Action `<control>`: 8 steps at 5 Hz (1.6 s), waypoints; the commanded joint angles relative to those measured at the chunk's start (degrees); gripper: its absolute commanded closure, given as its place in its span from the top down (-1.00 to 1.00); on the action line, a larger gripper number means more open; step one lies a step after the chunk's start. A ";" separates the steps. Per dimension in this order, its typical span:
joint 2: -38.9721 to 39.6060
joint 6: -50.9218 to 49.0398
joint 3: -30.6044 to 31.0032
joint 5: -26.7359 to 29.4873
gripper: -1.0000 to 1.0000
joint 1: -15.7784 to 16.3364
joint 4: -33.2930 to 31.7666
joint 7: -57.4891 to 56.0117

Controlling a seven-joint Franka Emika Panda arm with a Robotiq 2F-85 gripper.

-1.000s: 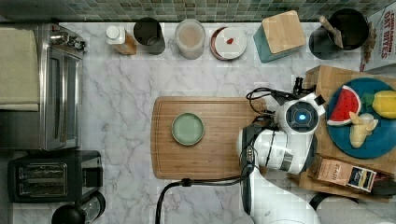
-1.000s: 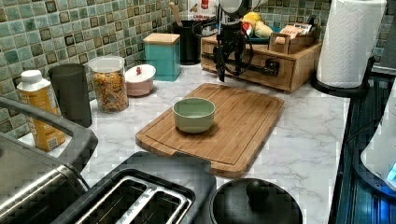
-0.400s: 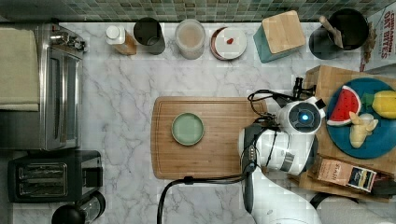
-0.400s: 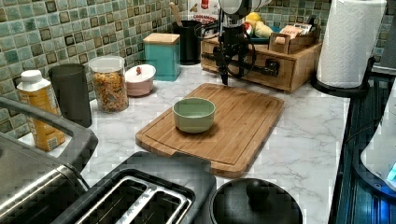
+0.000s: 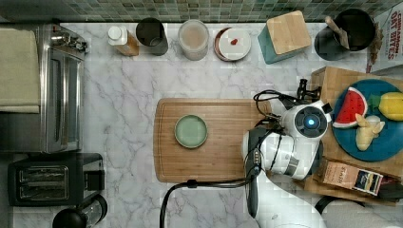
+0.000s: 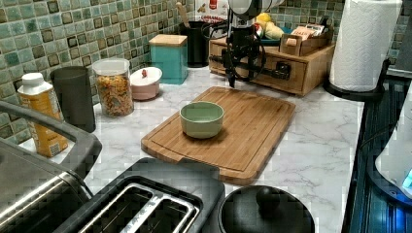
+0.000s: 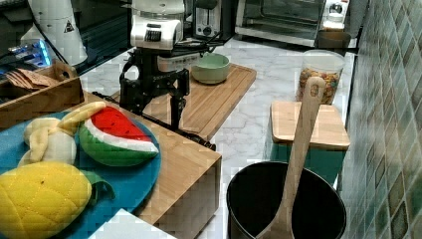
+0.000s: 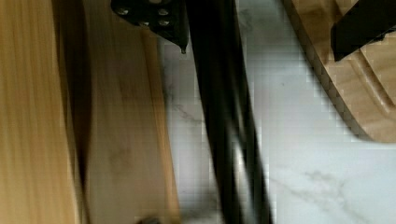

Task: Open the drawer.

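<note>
The drawer (image 6: 272, 60) is the front of a light-wood box, with a long black bar handle (image 6: 276, 73) across it. My gripper (image 6: 238, 77) hangs straight down around the middle of that handle. In the right view my gripper (image 7: 153, 113) is open, one finger (image 7: 175, 107) on each side of the handle (image 7: 194, 137). The wrist view shows the handle (image 8: 224, 140) running between the two fingertips, neither pressing on it, with the drawer front (image 8: 121, 140) beside it. The drawer front looks flush with the box.
A brown cutting board (image 5: 218, 156) with a green bowl (image 5: 191, 131) lies just in front of the drawer. On top of the box sits a blue plate (image 5: 385, 147) of toy fruit. A teal box (image 5: 284, 35) and jars line the back wall. A paper towel roll (image 6: 367, 43) stands beside the box.
The gripper has shifted slightly toward the wooden box and sunk a little around the handle. The drawer and the other objects have not moved.
</note>
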 commanded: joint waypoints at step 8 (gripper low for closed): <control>-3.63 -0.27 12.09 -3.39 1.00 20.21 -1.67 27.18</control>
